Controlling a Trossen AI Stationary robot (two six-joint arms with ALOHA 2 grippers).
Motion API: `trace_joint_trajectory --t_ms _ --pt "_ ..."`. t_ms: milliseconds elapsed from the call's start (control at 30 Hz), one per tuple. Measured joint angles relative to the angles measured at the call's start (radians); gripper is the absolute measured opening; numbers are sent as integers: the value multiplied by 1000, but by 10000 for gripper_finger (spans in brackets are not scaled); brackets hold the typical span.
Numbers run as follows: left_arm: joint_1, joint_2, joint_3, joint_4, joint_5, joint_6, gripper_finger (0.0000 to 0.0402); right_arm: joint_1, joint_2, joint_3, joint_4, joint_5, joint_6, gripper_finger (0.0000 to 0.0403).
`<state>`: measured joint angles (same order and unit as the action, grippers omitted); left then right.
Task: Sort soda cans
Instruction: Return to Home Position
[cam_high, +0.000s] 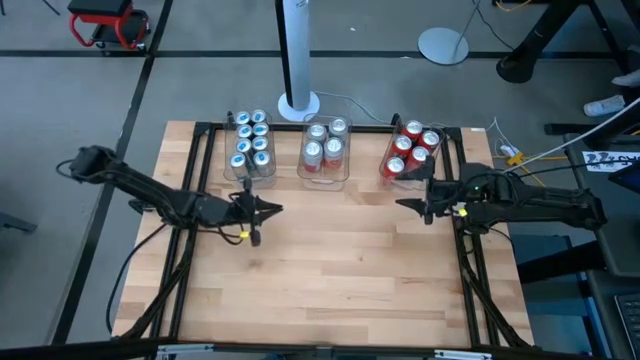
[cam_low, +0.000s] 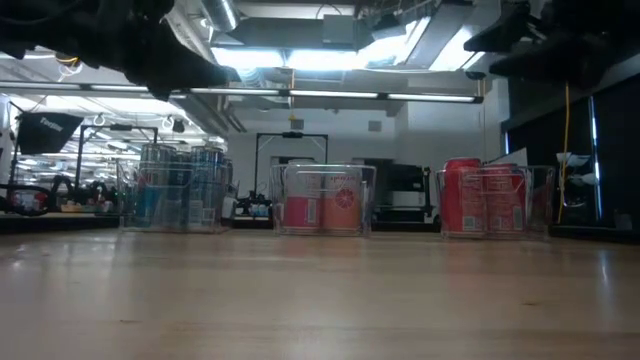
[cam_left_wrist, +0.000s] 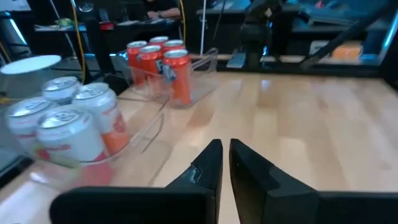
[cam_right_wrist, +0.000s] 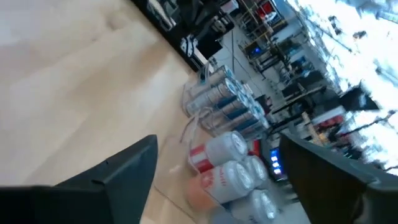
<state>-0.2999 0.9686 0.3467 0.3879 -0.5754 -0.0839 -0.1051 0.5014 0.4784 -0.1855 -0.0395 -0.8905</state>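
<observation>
The soda cans stand upright in three clear tubs along the table's far edge. Teal-blue cans (cam_high: 250, 145) fill the left tub, silver-grey cans with red lower sides (cam_high: 325, 150) the middle one, and red cans (cam_high: 412, 152) the right one. My left gripper (cam_high: 275, 210) hovers just near of the blue tub, pointing toward the table's right; its fingers (cam_left_wrist: 225, 162) are shut and empty. My right gripper (cam_high: 408, 205) hovers just near of the red tub, pointing left. Its fingers (cam_right_wrist: 217, 168) are wide open and hold nothing. In the low view both arms are above the tubs (cam_low: 322, 198).
Black frame rails (cam_high: 190, 200) run along both sides of the table, under each arm. A white pole's round base (cam_high: 298, 103) stands at the far edge, between the blue and middle tubs. Bare wood (cam_high: 340, 280) covers the table's middle and near half.
</observation>
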Motion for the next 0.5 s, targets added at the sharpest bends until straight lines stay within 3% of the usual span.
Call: trace_joint_trajectory --t_ms 133,300,400,500 --pt "43 -39 -1 -54 80 14 18 0 -8 0 -7 -1 -85 266" --pt "102 -105 -1 -73 265 27 3 0 -59 0 -63 -11 -160 114" --pt "114 -137 -1 -66 301 43 3 0 -101 -19 -69 -42 -184 27" --pt "114 -162 -12 -45 303 63 4 0 -171 -76 -48 -66 -188 19"
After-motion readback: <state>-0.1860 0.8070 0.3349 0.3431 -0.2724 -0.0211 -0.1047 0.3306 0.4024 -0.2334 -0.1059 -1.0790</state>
